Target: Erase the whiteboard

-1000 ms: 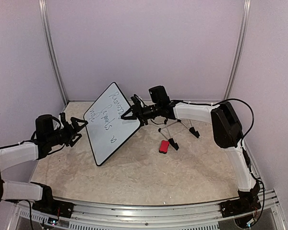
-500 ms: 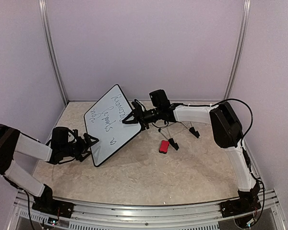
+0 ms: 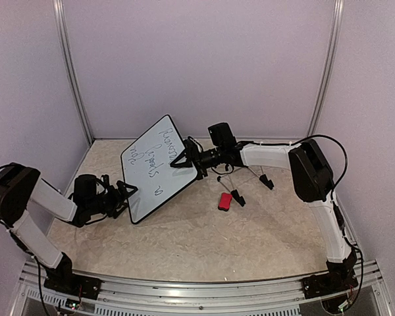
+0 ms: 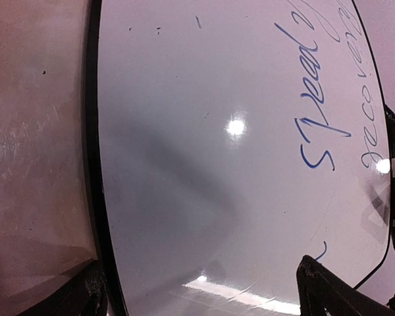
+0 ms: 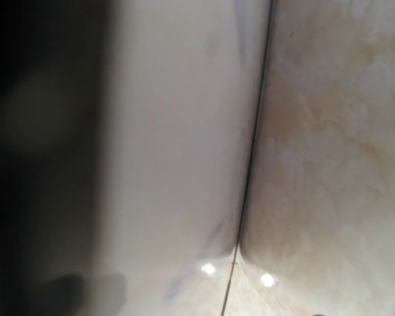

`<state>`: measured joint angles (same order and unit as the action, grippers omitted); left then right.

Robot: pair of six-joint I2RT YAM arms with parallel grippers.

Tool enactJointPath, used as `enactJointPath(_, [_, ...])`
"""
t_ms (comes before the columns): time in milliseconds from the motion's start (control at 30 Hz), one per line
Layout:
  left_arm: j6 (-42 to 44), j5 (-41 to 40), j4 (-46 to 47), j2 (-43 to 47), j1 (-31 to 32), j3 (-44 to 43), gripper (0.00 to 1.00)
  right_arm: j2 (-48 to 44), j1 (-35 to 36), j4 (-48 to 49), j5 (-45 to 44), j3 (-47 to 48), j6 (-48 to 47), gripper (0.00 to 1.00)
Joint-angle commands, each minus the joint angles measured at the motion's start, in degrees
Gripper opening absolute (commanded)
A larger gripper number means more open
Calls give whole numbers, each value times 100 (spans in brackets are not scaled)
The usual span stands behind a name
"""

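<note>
While dark handwriting is seen across large white black-rimmed whiteboard point(image 3: 159, 170), tilted over beige bench point(image 3: 204, 243), erasing is judged unstarted. At whiteboard's lower-left edge, left end effector point(image 3: 126, 197), fingers spread; at upper-right edge, right end effector point(image 3: 182, 158), grip not discernible. Small red eraser block point(image 3: 224, 201) right of whiteboard, untouched.

The whiteboard point(image 3: 157, 172) has a glossy white face with a thin black rim, and the handwriting point(image 4: 319, 99) across its upper half is dark blue, looping script in slanted rows. The worktop point(image 3: 184, 243) is beige, mottled with paler and tan cloud-like patches like polished stone. Near its middle, a small block point(image 3: 224, 201) is bright red. The stand point(image 3: 239, 196) beside it has thin silvery legs and black feet. Both arms wear white shells with black joints; the left gripper point(image 3: 127, 197) and the right gripper point(image 3: 180, 158) are black. The walls point(image 3: 204, 59) are plain pale lilac, and the rail point(image 3: 204, 289) along the near edge is silver-grey.
</note>
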<state>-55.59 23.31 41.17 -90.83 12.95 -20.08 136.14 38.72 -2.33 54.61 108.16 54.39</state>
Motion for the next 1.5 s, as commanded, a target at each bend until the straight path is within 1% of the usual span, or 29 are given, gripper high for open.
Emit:
enactJointPath(0, [10,8,-446,-156,-30,135,95,-314,25,-479,205,245,-339,70])
enactJointPath(167, [21,48,-467,-63,-108,164,95,-351,-52,-1064,6,454,-709,70])
enactJointPath(267, [35,44,-499,-32,-109,162,95,-323,-65,-1442,-119,629,-921,66])
enactJointPath(400, [69,37,-515,-16,-117,175,95,-298,-60,-1857,-215,785,-1251,66])
enactJointPath(533, [66,26,-490,-20,-117,204,95,-362,-96,-2070,-296,804,-1412,66])
enactJointPath(600, [51,23,-454,-26,-112,221,95,-393,-102,-2087,-312,788,-1427,63])
enactJointPath(667, [34,37,-426,-38,-109,230,95,-387,-117,-2103,-315,794,-1444,54])
enactJointPath(767, [30,39,-382,-73,-113,228,95,-322,-115,-2039,-302,726,-1429,20])
enactJointPath(800, [25,54,-371,-80,-109,228,95,-313,-112,-1958,-289,666,-1398,10])
enactJointPath(833, [15,63,-354,-83,-109,229,95,-319,-108,-1868,-264,573,-1345,3])
enactJointPath(867, [7,67,-358,-91,-109,234,95,-340,-111,-1747,-256,460,-1281,0])
enactJointPath(967, [-17,117,-292,-43,-130,283,95,-424,-135,-1317,-205,188,-1112,0])
enactJointPath(1100, [-391,545,646,214,-257,664,98,-532,-209,-810,-115,-93,-838,0])
enactJointPath(1200, [-505,618,839,508,-306,875,99,-566,-273,-455,-11,-261,-546,0])
enactJointPath(1300, [-418,595,796,819,-339,982,99,-626,-307,-15,190,-439,-247,0])
enactJointPath(1433, [-426,693,927,922,-455,1018,99,-805,-369,1420,567,-922,687,0])
enactJointPath(1467, [-461,728,1007,905,-478,1020,99,-838,-381,1631,610,-960,837,0])
